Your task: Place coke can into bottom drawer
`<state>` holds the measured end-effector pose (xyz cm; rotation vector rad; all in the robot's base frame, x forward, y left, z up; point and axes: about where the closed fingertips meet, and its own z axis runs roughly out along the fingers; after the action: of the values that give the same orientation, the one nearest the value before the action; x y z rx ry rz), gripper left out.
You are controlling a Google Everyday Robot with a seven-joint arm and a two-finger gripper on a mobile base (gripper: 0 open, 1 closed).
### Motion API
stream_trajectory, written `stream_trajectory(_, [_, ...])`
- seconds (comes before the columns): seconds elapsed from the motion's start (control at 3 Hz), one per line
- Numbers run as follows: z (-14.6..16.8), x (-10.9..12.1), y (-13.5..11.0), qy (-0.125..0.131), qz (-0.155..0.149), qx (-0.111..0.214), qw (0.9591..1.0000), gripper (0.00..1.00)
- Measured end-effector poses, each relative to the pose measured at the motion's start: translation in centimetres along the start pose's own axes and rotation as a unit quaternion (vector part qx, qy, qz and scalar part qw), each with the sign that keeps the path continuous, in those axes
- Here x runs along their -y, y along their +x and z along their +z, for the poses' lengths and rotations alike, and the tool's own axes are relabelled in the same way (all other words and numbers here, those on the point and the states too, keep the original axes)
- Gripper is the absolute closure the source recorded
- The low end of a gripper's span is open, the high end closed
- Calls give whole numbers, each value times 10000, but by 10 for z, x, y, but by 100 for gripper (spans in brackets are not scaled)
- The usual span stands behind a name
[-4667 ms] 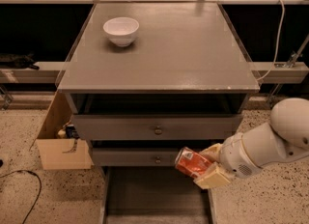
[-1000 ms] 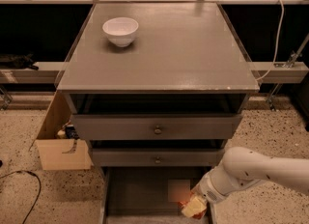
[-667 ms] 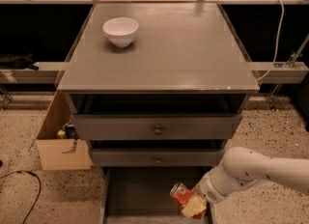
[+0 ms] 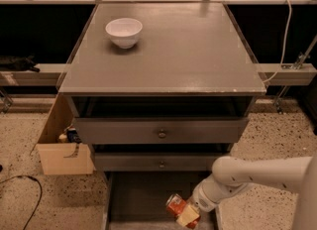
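Red can (image 4: 175, 205), one pincer (image 4: 187, 216) over drawer (image 4: 138, 194)

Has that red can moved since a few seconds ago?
Yes. The coke can, held in the end effector, has gone down and left: from level with the lower knobbed drawer to over the bottom drawer.

Cabinet top (image 4: 188, 50): smooth matt grey paint, faint sheen. Drawer fronts (image 4: 124, 131) have the same finish, and the knobs (image 4: 162, 134) are brassy metal. Bowl (image 4: 124, 31): glossy white, looks ceramic. Coke can (image 4: 174, 205): shiny red metal, dented skin. Gripper (image 4: 187, 216), low over the bottom drawer (image 4: 138, 194), clamps the can with cream matt pads (rubber or plastic, can't tell). Arm shell (image 4: 257, 172): smooth white plastic. Drawer floor is dark matt. Floor (image 4: 20, 144): speckled terrazzo. Box (image 4: 64, 157): bare cardboard.
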<state>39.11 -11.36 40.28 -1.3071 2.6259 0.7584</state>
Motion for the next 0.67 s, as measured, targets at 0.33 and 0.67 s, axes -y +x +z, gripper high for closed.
stream_trajectory(0.33, [43,14,7,-138,161,-123,9997,100])
stream_trajectory(0.67, [54,11,5,-157,139,-168,9996,100])
